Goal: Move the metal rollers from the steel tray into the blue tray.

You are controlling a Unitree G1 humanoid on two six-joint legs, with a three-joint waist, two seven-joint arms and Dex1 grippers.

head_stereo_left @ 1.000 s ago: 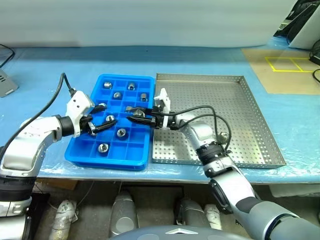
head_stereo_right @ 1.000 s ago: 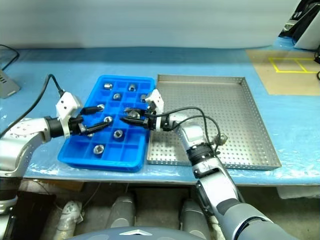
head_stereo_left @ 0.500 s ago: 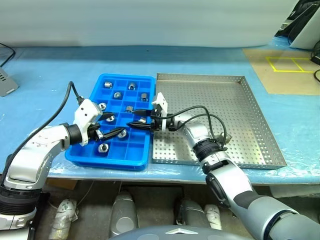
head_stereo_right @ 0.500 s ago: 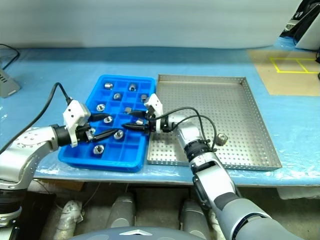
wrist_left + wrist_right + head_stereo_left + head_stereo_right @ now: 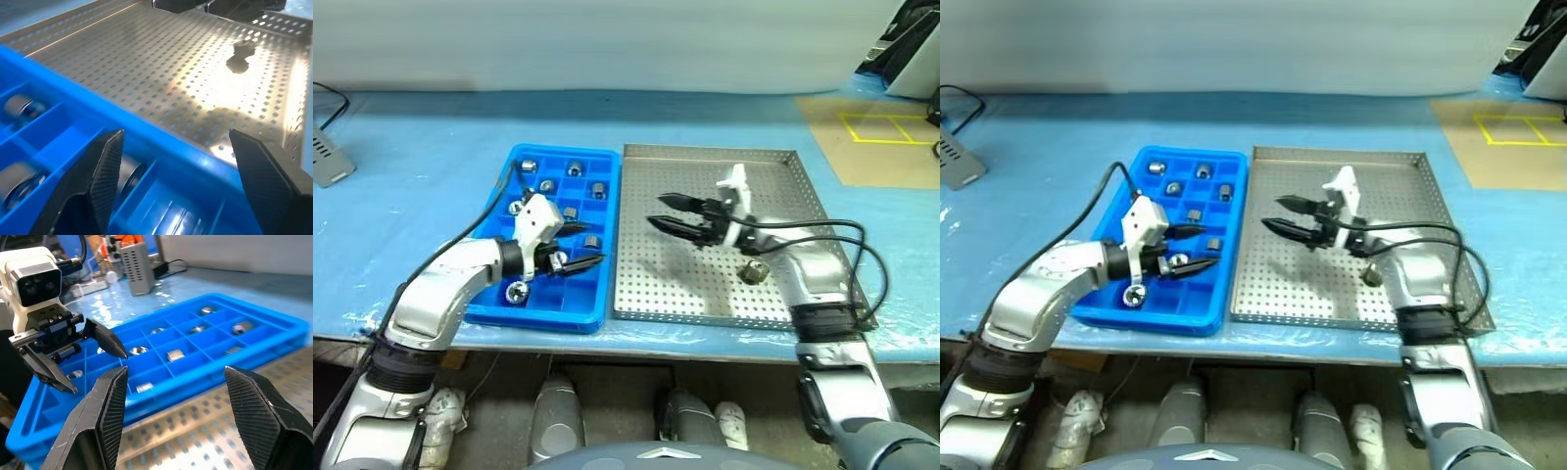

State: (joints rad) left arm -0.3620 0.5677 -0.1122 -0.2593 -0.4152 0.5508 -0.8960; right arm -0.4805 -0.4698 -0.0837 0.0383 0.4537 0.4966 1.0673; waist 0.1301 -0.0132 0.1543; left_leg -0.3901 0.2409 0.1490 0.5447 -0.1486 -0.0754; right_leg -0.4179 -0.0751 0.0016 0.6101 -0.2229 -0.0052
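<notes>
Progress: nearly done, judging by how things lie; 1 roller (image 5: 751, 272) shows on the steel tray (image 5: 773, 171), the rest sit in the blue tray (image 5: 514, 159).
Done: about 10 rollers lie 1 to a compartment in the blue tray, mostly in the far rows, with 1 (image 5: 517, 291) near its front left corner.
Left: the last roller rests on the perforated floor toward the steel tray's front right part, near the right forearm; it needs picking up and carrying across to a free compartment.
Left hand (image 5: 576, 247): fingers spread, nothing between them, hovering over the blue tray's front right compartments and pointing toward the steel tray.
Right hand (image 5: 670, 212): fingers spread, empty, above the middle of the steel tray with its tips aimed at the blue tray; the roller lies behind it, by the wrist.
Trays: side by side near the bench's front edge, long sides close together, blue one on the left.
Bench: covered in a light blue sheet; a tan patch with yellow tape squares (image 5: 881, 125) sits at the far right corner, and a grey slotted box (image 5: 331, 159) at the left edge.
Room: a pale wall runs along the far edge; dark equipment shows at the far right corner.
</notes>
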